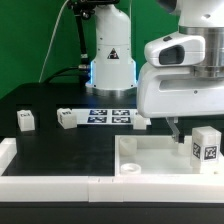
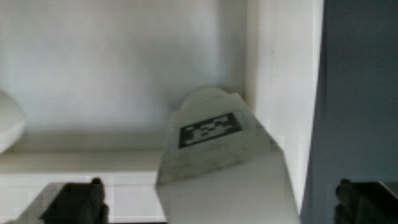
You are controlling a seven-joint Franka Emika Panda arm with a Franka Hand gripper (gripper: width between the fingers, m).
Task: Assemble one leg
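Observation:
A leg (image 1: 206,145), a small white block with a black-and-white tag, stands on the large white tray-like piece (image 1: 150,158) near its edge at the exterior view's right. My gripper (image 1: 174,131) hangs just above the tray, at that leg in the exterior view. In the wrist view the same leg (image 2: 215,140) stands below the gripper (image 2: 219,204), beside the tray's raised wall (image 2: 285,90). The dark fingertips (image 2: 75,202) are wide apart with the leg's upper end between them. Two more tagged legs (image 1: 25,121) (image 1: 66,118) sit on the black table at the exterior view's left.
The marker board (image 1: 110,115) lies on the table in front of the robot base (image 1: 110,60). A white rail (image 1: 50,186) runs along the front edge, with a raised end (image 1: 6,152) at the exterior view's left.

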